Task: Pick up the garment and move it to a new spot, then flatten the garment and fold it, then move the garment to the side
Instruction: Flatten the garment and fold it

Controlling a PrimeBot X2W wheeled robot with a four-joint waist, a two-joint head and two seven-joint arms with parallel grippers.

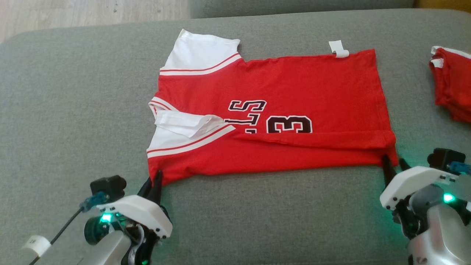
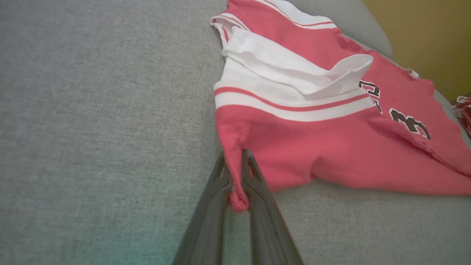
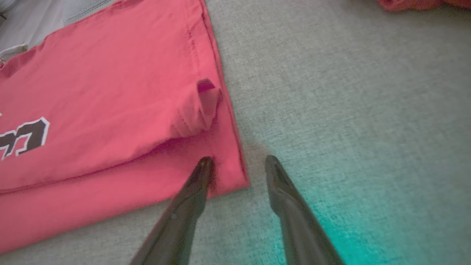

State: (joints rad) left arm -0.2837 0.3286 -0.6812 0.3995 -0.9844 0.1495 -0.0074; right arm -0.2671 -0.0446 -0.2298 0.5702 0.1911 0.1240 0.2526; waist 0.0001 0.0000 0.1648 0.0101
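The garment (image 1: pixel 279 95), a red jersey with white sleeves and black lettering, lies sideways on the grey cushion (image 1: pixel 73 110), its near long edge folded over. My left gripper (image 1: pixel 156 178) is shut on the jersey's near left corner, and the left wrist view shows the red cloth (image 2: pixel 331 154) pinched between the fingers (image 2: pixel 209 206). My right gripper (image 1: pixel 393 162) stands open at the near right corner. In the right wrist view one fingertip (image 3: pixel 204 167) rests on the red fabric (image 3: pixel 110 92) and the other lies on the bare cushion just past the hem.
A second red and white garment (image 1: pixel 452 84) lies bunched at the cushion's right edge. A white tag (image 1: pixel 338 48) sticks out at the jersey's far hem. Wooden floor (image 1: pixel 73 14) shows beyond the cushion at the far left.
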